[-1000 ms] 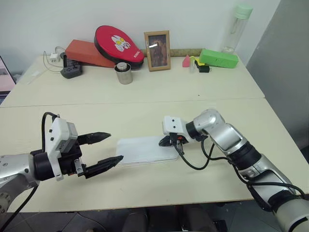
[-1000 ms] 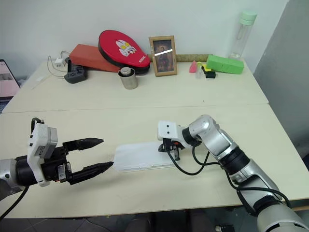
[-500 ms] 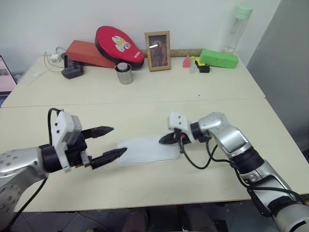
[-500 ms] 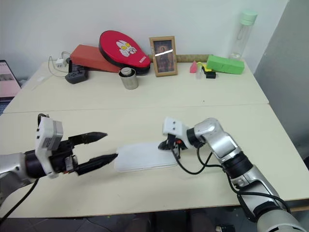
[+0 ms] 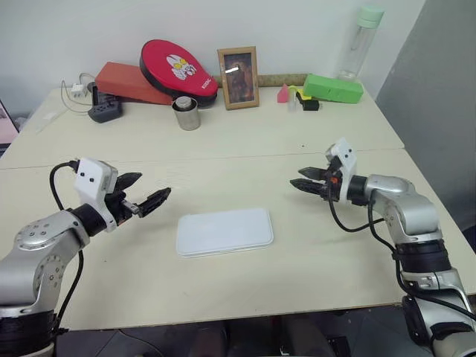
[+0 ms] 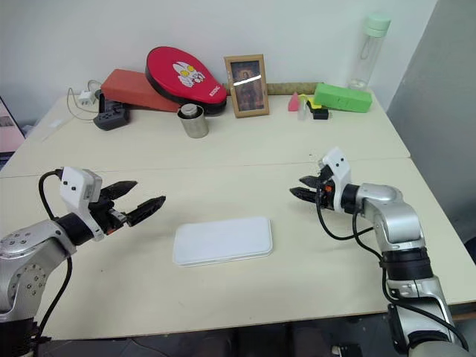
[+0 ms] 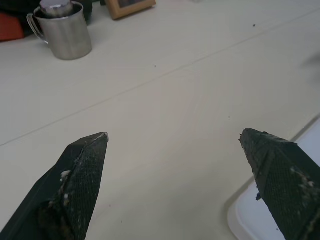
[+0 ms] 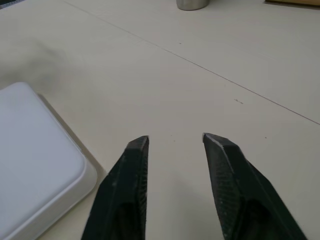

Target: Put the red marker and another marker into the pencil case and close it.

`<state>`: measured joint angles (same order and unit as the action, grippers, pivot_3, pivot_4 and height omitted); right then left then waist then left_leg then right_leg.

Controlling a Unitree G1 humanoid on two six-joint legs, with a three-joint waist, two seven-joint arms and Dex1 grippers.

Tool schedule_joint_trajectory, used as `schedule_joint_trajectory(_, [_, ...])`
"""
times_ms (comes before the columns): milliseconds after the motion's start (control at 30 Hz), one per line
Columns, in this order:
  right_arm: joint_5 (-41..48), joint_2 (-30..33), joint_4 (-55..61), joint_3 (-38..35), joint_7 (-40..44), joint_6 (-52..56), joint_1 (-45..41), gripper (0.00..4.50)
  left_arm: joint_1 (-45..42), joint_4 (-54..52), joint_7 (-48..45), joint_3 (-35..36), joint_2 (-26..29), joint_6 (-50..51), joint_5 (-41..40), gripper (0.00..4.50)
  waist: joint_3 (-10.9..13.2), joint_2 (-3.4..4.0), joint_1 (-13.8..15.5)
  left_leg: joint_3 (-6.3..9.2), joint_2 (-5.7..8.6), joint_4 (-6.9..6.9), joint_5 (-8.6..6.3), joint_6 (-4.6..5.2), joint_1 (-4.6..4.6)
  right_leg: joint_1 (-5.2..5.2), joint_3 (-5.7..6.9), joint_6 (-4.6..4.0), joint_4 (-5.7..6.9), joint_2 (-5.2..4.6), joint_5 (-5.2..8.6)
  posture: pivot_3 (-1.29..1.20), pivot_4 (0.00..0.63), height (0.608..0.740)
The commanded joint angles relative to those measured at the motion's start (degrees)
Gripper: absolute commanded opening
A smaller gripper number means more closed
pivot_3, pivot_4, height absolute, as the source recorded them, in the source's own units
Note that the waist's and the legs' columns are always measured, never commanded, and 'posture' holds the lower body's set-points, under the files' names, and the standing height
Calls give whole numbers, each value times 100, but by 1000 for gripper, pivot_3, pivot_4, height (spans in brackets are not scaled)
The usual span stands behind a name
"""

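The pencil case (image 5: 224, 231) lies shut on the table (image 5: 312, 245), between the grippers, bearing no readable writing. The left gripper (image 5: 149, 195) gapes wide and empty; the right gripper (image 5: 302, 178) is partly parted, empty.

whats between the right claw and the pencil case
Nothing: bare table separates the right claw from the closed pencil case, as the head views show.

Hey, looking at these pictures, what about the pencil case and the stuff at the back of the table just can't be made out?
- Inside of the pencil case: hidden by its shut lid in the head views, so the markers cannot be confirmed.
- Pencil case in the left wrist view: cut off by the picture's edge and partly behind a finger.
- Small items beside the green box: too small to identify.
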<state>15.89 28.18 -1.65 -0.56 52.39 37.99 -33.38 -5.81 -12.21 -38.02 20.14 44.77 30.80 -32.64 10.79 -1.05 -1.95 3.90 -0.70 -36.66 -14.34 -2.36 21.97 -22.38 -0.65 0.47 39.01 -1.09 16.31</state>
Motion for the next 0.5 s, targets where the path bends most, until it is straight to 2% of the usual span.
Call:
schedule_joint_trajectory(33, [243,116,438,-282,-116,-69,161,3164,-110,283,-23,3,-90,-272,208,4500,0,0,12,-2,-1,0,0,0,0,1,2,0,0,0,0,0,150,740])
schedule_joint_trajectory(200, [490,144,695,-381,-212,26,312,4423,-163,321,-63,-127,-243,-302,288,4500,0,-1,21,-12,-2,-1,0,0,3,2,0,4,-2,-1,-1,0,150,740])
schedule_joint_trajectory(367, [486,281,819,-346,-257,-84,500,4473,-113,362,-34,-325,-456,-264,343,4500,0,-1,25,-17,-1,-2,0,0,1,3,-5,8,-2,-3,-4,0,150,740])
schedule_joint_trajectory(500, [521,312,972,-258,-298,-58,563,4473,-200,367,-115,-303,-387,-216,308,4500,1,-3,19,-18,-1,-2,0,0,2,3,-4,8,-3,-3,-4,0,150,740])
